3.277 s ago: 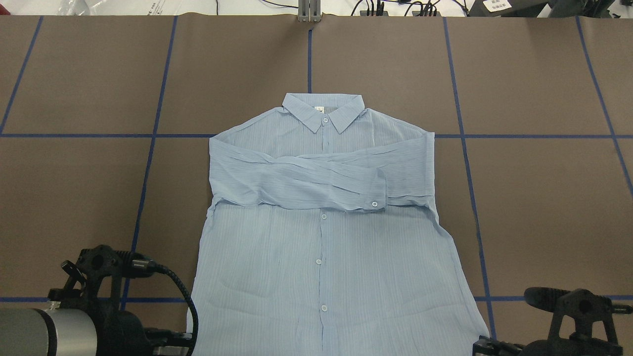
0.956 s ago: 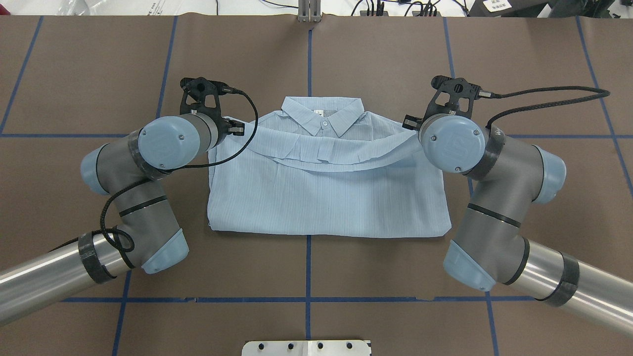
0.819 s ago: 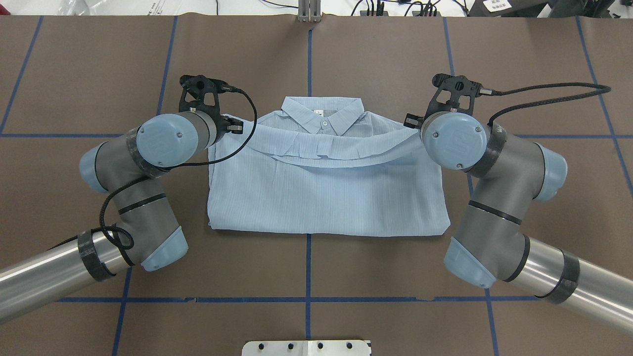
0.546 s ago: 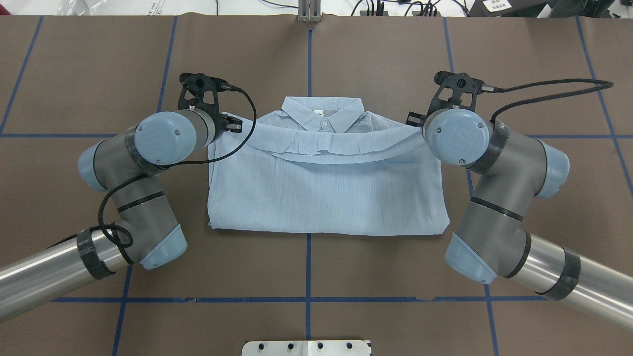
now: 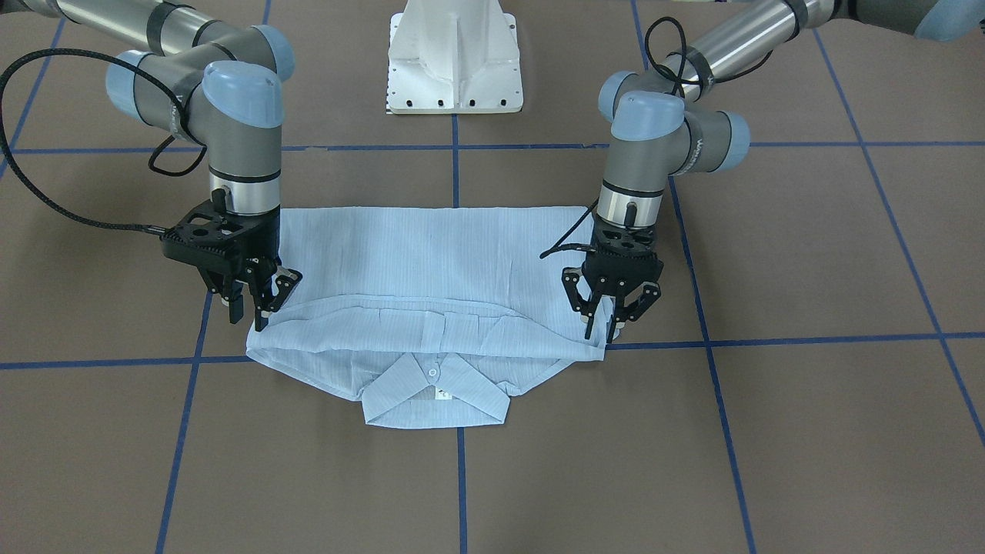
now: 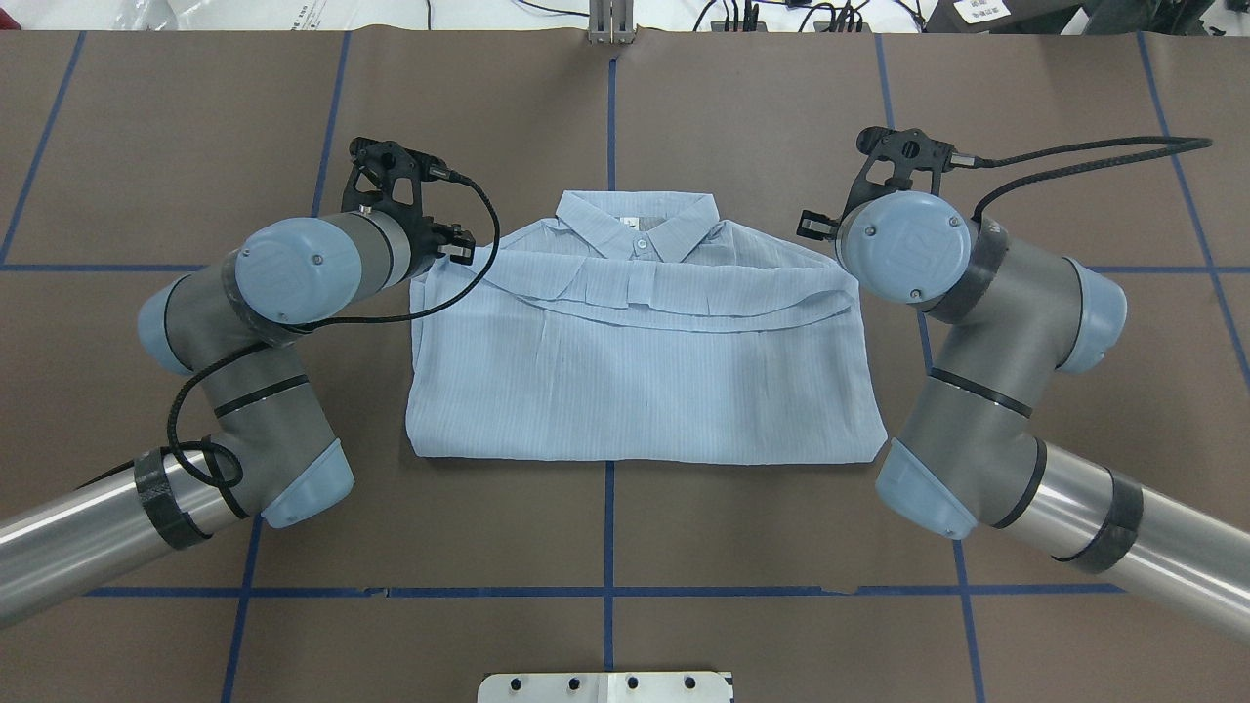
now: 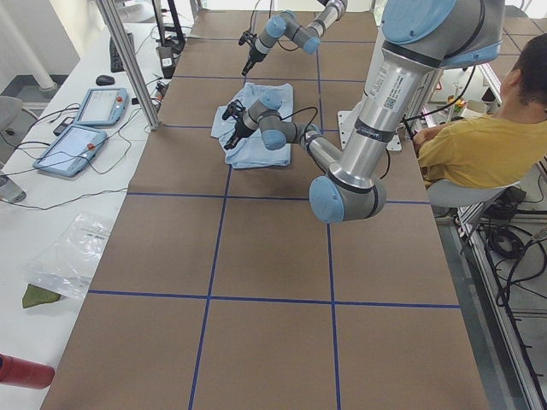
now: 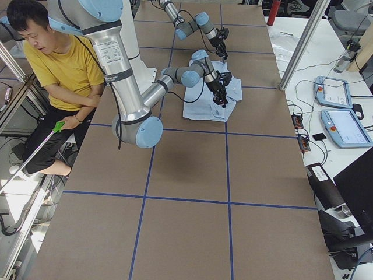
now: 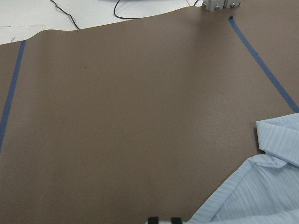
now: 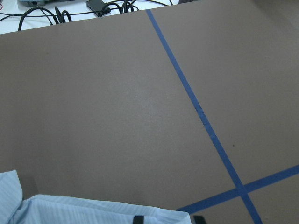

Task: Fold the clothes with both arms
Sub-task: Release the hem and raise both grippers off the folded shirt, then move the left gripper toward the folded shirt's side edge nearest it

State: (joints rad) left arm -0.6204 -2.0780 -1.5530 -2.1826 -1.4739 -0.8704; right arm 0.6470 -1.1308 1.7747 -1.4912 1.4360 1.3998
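Left claw (image 5: 601, 335) has its jaws parted, tips pointing down at one corner of the folded-over hem of the shirt (image 5: 431, 254). Right claw (image 5: 248, 317) is parted too, at the opposite hem corner, and neither visibly pinches cloth. Shirt lies flat between them on the brown tabletop (image 5: 808, 254), folded in half, hem just short of the collar (image 5: 435, 396).

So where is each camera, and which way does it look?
Front: across the table, facing the robot, looking down at the shirt; left arm, right arm, white base show.
Overhead: behind the robot, looking forward and down; both arms.
Left side: table's left end, looking along it; left arm nearest.
Right side: opposite end; right arm nearest.
Left wrist: on that arm, facing table and shirt edge; only fingertips show.
Right wrist: likewise, only fingertips.
Shared: front and overhead see the collar from opposite sides.
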